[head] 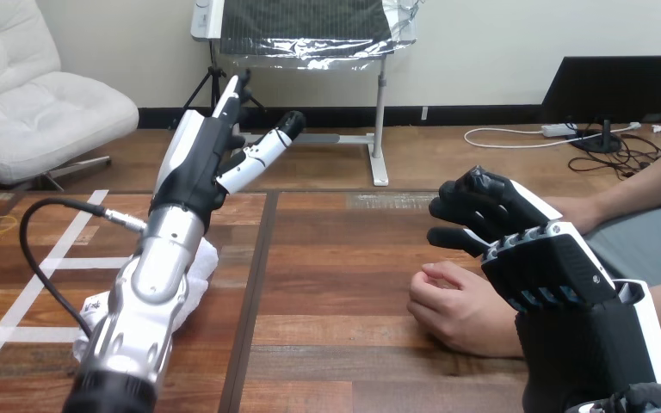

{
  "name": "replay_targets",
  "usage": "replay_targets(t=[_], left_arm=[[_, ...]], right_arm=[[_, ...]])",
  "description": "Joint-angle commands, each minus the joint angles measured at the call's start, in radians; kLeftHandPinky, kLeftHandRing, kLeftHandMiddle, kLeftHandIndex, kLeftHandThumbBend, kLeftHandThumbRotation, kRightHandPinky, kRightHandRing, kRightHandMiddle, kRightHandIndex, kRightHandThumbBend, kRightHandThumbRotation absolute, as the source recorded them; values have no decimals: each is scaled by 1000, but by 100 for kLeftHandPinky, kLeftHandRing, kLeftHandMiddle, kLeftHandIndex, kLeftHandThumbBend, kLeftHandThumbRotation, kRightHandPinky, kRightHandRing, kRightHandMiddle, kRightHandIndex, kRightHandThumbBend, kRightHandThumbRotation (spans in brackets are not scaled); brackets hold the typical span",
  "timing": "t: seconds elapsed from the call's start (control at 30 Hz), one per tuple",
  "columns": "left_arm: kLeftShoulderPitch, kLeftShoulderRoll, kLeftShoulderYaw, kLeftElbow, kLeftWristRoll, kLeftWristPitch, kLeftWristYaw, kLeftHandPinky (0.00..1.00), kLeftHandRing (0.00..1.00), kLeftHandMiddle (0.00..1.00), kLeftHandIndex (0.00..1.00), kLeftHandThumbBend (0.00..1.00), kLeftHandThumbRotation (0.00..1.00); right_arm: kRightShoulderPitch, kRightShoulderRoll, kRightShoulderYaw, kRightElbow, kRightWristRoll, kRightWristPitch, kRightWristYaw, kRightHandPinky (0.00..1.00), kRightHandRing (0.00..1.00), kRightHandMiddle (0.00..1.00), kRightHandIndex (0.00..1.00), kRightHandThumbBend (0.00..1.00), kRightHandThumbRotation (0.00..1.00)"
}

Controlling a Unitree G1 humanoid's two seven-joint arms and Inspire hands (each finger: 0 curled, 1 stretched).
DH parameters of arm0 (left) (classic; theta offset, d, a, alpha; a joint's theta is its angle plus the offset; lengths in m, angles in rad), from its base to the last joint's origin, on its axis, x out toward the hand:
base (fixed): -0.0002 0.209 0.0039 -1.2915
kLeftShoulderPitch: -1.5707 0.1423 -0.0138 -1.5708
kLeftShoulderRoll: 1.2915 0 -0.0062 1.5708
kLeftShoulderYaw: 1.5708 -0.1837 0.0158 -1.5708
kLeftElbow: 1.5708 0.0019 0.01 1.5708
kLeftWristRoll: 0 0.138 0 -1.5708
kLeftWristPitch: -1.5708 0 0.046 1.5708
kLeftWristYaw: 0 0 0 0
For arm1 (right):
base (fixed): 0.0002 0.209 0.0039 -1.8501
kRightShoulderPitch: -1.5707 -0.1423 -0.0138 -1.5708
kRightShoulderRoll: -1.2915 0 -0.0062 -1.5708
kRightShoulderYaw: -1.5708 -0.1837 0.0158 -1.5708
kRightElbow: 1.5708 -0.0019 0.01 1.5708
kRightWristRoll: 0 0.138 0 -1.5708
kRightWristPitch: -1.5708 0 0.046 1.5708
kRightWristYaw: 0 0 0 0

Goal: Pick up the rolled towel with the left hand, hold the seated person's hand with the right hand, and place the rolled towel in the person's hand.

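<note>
I see the rolled towel lying on the wooden table in the lower left of the frame, a white bundle that looks more bunched than neatly rolled. My left forearm crosses over it and hides its middle, so white cloth shows on both sides of the silver arm. Nothing grips it. My left hand is raised well above it, toward the upper left of the frame, with its fingers straight and spread and the thumb out to the right, holding nothing.

To the right of centre, low in the frame, the person's hand rests on the table in a loose fist, knuckles toward the towel, well apart from it. My right hand sits above and to the right of that hand, over its wrist. Whether they touch I cannot tell, but this hand grips nothing.

The person's other forearm comes in from the right edge and ends behind my right hand. White tape strips mark the table at far left.
</note>
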Motion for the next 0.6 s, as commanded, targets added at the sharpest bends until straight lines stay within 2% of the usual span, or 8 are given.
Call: replay_targets(t=[0.0,0.23,0.4,0.57], left_arm=[[-166,28,-24,135,42,16,54,80,91,92,98,57,63],[-255,49,-68,282,121,50,115,75,89,93,97,63,64],[-304,57,-89,368,152,70,140,75,90,94,97,66,64],[-347,61,-123,429,197,133,173,79,93,95,96,71,62]], right_arm=[[-51,12,-14,4,4,-27,-2,74,80,82,81,90,100],[-48,14,-15,7,-2,-32,-3,74,80,82,82,90,100],[-48,17,-13,8,-4,-36,-4,74,80,82,82,90,100],[-44,19,-10,6,-2,-35,-5,74,80,81,81,91,100]])
